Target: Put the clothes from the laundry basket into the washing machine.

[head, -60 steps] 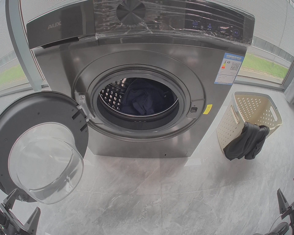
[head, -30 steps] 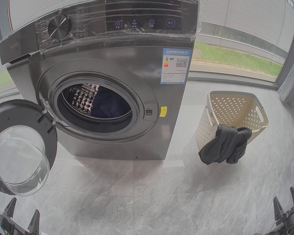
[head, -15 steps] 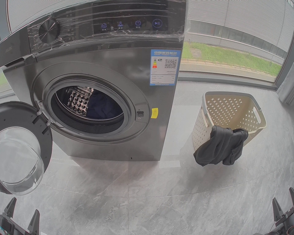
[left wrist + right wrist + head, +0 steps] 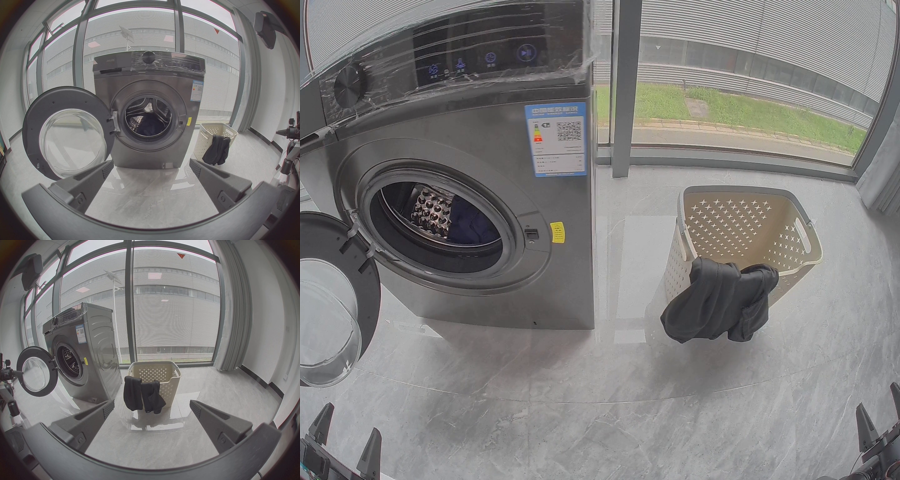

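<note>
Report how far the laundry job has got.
Done: the washing machine door is open and dark blue clothes lie in the drum. In hand: nothing; the left tool and right tool are open and empty, low over the floor. Left: a black garment draped over the laundry basket rim has to go into the drum.

I get soft, even daylight through the tall windows (image 4: 175, 308) behind the washing machine (image 4: 487, 219). The one dim spot is inside the drum (image 4: 434, 212), where the dark cloth (image 4: 469, 228) is hard to make out. The polished floor (image 4: 612, 400) mirrors the window as a pale patch beside the laundry basket (image 4: 737, 189). It also carries a faint reflection under the machine. The plastic film (image 4: 456, 56) over the control panel glints. Both wrist views bow straight lines strongly and go black at the corners.
</note>
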Available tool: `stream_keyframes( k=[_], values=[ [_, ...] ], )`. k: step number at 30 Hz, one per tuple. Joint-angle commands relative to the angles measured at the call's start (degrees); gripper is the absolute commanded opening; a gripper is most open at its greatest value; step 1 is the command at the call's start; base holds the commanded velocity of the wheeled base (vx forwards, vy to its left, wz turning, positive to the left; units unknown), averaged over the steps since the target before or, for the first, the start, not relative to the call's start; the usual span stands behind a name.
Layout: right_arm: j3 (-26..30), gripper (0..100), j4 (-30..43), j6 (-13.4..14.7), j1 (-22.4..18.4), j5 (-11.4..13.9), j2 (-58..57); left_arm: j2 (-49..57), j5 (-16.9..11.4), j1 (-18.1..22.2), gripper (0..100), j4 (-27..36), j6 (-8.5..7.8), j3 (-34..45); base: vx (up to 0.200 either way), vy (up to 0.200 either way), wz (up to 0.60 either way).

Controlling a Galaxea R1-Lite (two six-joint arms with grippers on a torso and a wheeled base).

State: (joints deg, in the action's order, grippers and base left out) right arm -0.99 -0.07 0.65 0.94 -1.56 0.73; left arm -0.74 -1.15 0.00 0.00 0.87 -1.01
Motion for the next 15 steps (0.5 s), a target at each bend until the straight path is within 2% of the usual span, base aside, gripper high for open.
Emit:
stream_keyframes(
  k=[1, 12, 15],
  values=[
    [1.0, 100, -0.1, 0.0, 0.0, 0.0, -0.7, 0.7, 0.0, 0.0, 100, 0.0, 0.01, 1.0, 0.0, -0.2, 0.0],
    [1.0, 100, -0.3, 1.1, -0.1, -0.6, -0.7, 0.7, 0.1, 0.0, 100, 0.0, 0.36, 1.0, 0.0, -0.2, 0.0],
    [-1.5, 100, -8.1, 2.3, -0.1, -0.5, -0.7, 0.7, 0.1, 0.0, 100, 0.0, 0.28, 1.0, 0.0, -0.2, 0.0]
  ],
)
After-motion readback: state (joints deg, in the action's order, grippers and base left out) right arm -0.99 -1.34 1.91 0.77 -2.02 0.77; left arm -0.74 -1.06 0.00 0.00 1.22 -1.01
